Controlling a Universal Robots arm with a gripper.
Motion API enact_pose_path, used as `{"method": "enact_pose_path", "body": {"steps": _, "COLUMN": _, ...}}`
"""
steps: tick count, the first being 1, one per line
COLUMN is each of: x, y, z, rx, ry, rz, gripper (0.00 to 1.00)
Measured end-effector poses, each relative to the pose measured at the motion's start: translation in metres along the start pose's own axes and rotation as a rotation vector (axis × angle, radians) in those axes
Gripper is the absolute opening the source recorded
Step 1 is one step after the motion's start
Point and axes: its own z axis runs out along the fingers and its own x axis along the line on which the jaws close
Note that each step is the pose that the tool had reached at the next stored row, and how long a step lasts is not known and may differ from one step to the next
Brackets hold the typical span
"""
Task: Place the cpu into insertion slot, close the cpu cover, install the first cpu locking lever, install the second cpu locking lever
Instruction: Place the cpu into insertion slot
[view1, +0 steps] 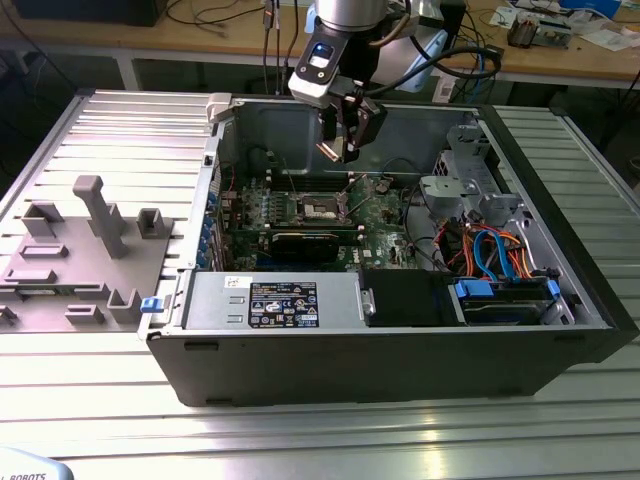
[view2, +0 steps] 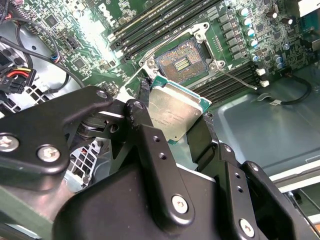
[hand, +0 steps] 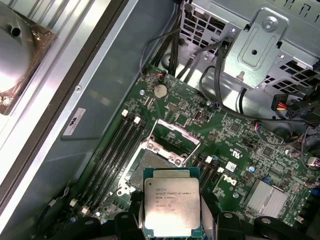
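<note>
Gripper (view1: 336, 150) in the exterior view hangs over the far half of the open computer case (view1: 400, 350), clamped on the cpu (view1: 329, 151). The chip is in the air above the green motherboard (view1: 385, 215), apart from the insertion slot (view1: 322, 208) below it. A grey power-supply box (view1: 290, 303) lies along the near side, and a grey fixture block (view1: 90, 250) sits outside the case on the exterior view's left. In the second wrist view the black fingers (view2: 145, 125) press two opposite edges of the cpu (view2: 175, 111), with the insertion slot (view2: 182, 62) beyond it, contacts exposed. In the first wrist view the cpu (hand: 171, 202) is held just short of the insertion slot (hand: 150, 167), whose cpu cover (hand: 172, 137) is swung open.
</note>
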Motion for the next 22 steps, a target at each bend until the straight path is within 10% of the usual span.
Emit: {"method": "enact_pose_path", "body": {"steps": 22, "x": 0.0, "y": 0.0, "z": 0.0, "rx": -0.0004, "ry": -0.0017, "rz": 0.028, "gripper": 0.54}}
